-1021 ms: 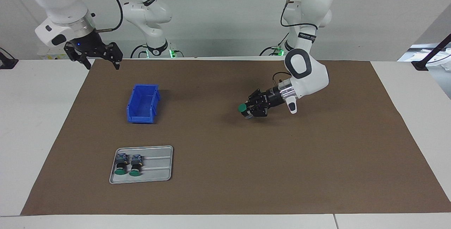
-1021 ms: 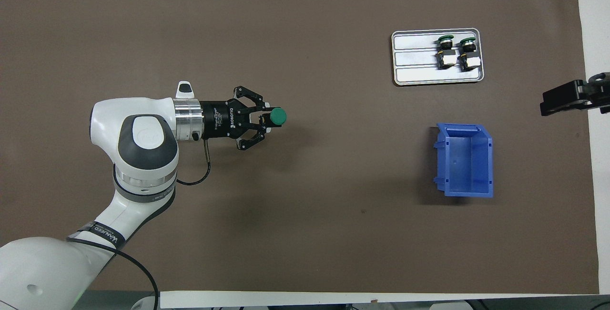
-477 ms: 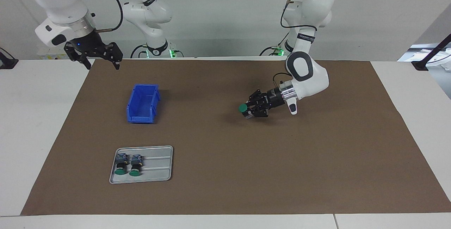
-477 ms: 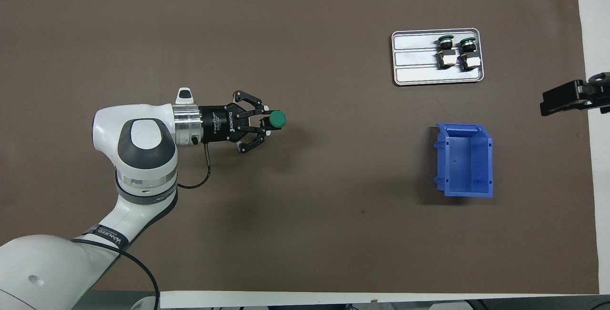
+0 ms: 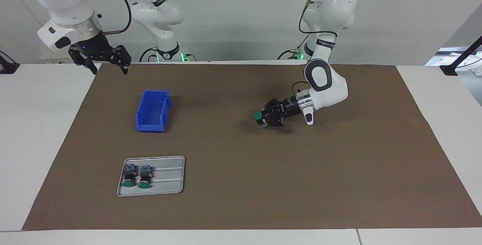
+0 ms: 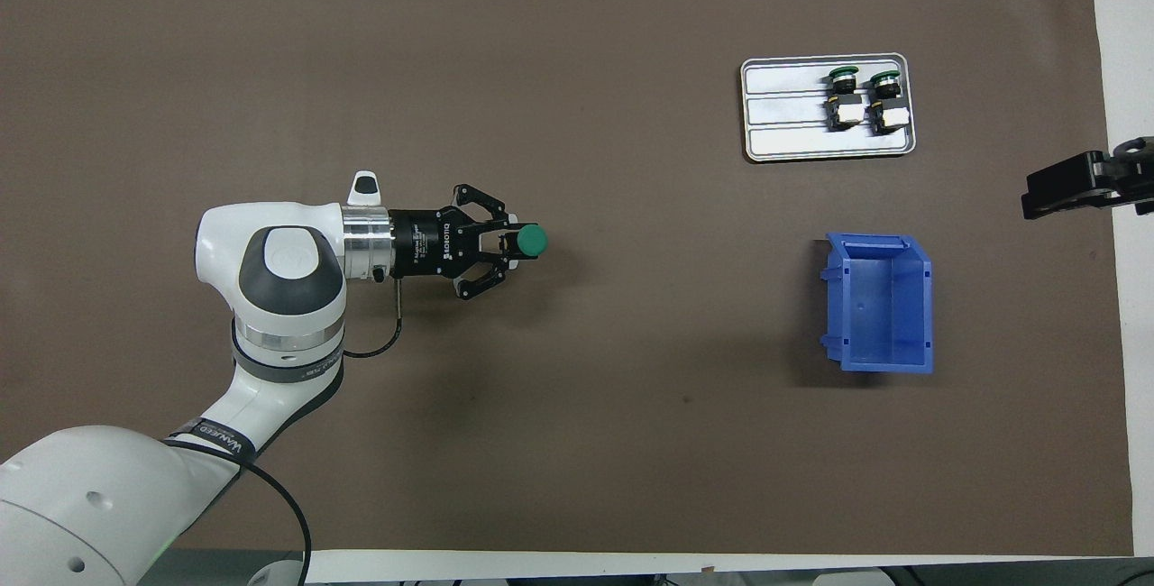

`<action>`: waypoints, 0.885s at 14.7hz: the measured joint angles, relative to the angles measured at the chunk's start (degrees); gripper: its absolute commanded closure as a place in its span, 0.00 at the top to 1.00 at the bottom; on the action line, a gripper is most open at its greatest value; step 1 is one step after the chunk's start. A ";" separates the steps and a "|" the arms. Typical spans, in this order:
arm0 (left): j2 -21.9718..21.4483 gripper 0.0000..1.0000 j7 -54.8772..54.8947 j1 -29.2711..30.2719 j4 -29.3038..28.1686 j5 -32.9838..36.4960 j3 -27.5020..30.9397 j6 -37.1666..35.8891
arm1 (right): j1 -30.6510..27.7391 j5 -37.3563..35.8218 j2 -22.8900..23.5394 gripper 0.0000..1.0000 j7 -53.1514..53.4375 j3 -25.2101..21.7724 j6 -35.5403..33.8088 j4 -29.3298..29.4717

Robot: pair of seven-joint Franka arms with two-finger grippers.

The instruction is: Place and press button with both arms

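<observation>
**Holding a green-capped button low over the brown mat**

Gripping the button [image 5: 258, 116] by its dark body, the left gripper [image 5: 266, 118] lies nearly level, low over the middle of the brown mat [image 5: 241, 207]; its fingers [image 6: 503, 249] are partly closed on the button, whose round green cap points mostly upward. The button is clear of the mat. The right gripper [image 5: 109, 66] hangs raised near the middle of the mat's edge at the right arm's end, with its fingers spread wide and holding nothing; that arm waits. A blue bin [image 5: 152, 111] sits open-topped on the mat toward the right arm's end. A grey metal tray [image 5: 169, 179] lies farther from the robots than the bin; on it two more buttons [image 5: 136, 177] lie side by side, green caps pointing away from the robots, crowded toward the tray's end nearest the right arm's side.
</observation>
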 measured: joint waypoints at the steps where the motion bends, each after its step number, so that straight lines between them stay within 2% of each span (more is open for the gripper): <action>1: 0.71 0.00 0.96 0.00 0.16 -1.31 0.01 -1.01 | 0.00 0.00 0.00 0.99 0.00 0.00 0.00 0.00; 13: 6.12 0.00 2.85 0.77 1.94 -7.24 0.10 -7.63 | 0.00 0.00 0.00 0.98 0.00 0.00 0.00 0.00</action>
